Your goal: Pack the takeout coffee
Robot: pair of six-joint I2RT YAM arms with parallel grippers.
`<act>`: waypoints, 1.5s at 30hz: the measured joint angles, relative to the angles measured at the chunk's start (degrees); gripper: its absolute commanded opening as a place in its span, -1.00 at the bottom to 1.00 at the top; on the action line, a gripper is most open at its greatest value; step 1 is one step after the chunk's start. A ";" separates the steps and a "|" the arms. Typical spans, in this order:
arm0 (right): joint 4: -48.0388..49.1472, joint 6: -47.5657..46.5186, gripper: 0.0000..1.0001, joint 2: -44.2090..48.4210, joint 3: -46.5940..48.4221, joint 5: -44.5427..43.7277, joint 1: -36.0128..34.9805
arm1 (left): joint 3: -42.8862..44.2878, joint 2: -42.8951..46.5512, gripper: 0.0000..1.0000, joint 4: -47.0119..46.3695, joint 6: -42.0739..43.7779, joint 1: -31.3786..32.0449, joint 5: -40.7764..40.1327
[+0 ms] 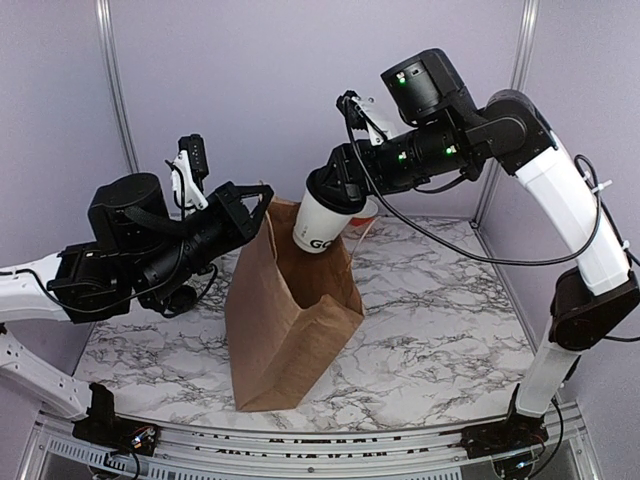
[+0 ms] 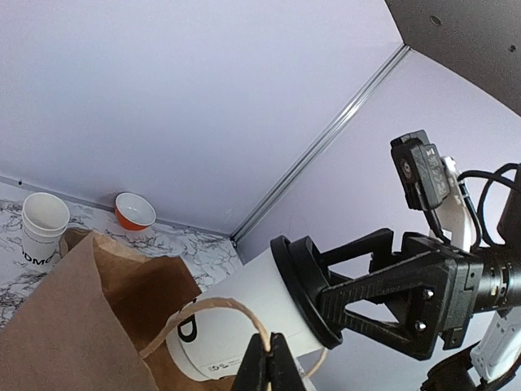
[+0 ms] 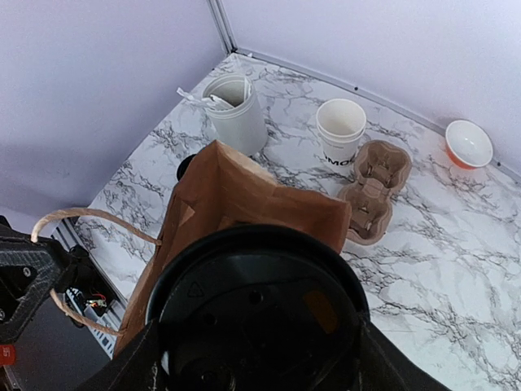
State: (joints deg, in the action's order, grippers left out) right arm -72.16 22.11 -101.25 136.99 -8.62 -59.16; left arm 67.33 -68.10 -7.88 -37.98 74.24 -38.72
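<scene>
Two arms are up over the marble table, and we see both busy w/ the brown paper bag, which stands upright near the table's middle w/ its mouth open. The R gripper clamps the takeout coffee by its black lid, one finger on each side of the rim. The cup hangs tilted, base pointing down toward the bag's mouth. The base sits right at the bag's top edge; whether it's below the rim we can't tell. The L gripper is pinched tight on the bag's twine handle, the loop raised above the bag's rim. In the R wrist view we look down past the lid onto the bag's top and the stuff beyond it: a lidless white cup w/ dark lettering, just beside a cardboard cup carrier; a taller white holder w/ utensils sticking out, near the wall corner; and a small orange bowl by the wall, well apart from the bag. All four rest on the table.
</scene>
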 measured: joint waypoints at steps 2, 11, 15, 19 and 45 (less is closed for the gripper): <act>0.85 -0.13 0.02 -0.17 0.04 0.26 0.09 | 0.22 -1.55 -1.00 -2.12 -0.70 -0.22 -1.07; 2.62 -0.11 0.01 -2.47 0.02 1.01 0.11 | 3.26 -9.20 -1.00 -11.82 -2.12 -0.46 -2.10; 2.97 -0.13 0.01 -2.45 -1.07 0.98 0.94 | 4.90 -10.99 -1.00 -15.41 -1.79 -0.46 -1.16; 3.87 -0.31 0.00 -0.94 -4.61 2.86 4.61 | 5.97 -12.00 -1.00 -19.58 -1.20 -0.46 -0.07; 4.00 0.17 -0.05 0.39 -14.88 5.55 3.02 | -12.70 -8.02 -1.00 -30.84 -6.08 -0.07 8.04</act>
State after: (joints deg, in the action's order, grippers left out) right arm -68.16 22.28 -100.86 122.10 -3.07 -56.14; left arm 54.63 -76.12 -38.72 -44.05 74.17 -30.68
